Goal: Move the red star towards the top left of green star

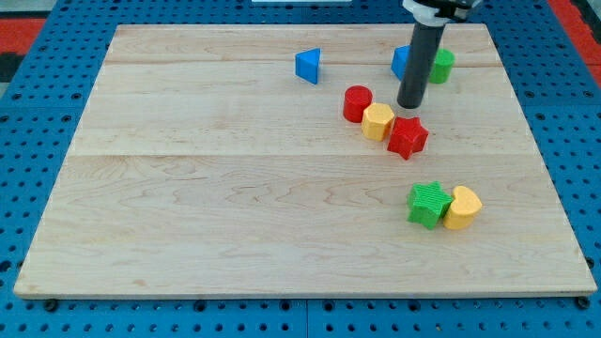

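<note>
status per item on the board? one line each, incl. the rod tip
my tip: down at the board, just behind the red star, apart from it
red star: flat, touching the yellow block beside the red cylinder
yellow block beside the red cylinder: wedged between cylinder and star
red cylinder: upright
green star: flat, against the yellow block at its right
blue triangle: alone
blue block, green block: partly hidden by the rod

This looks like a robotics lab or test bench rather than a home or shop. A pale wooden tabletop (235,188) made of joined planks lies on a blue perforated metal base plate (38,94) with a regular grid of mounting holes, the kind used for fixing equipment. A straight dark rod ends in my tip (409,105) resting on the wood, and around it sit small coloured plastic blocks, such as a blue triangular block (307,66) to its left.
</note>
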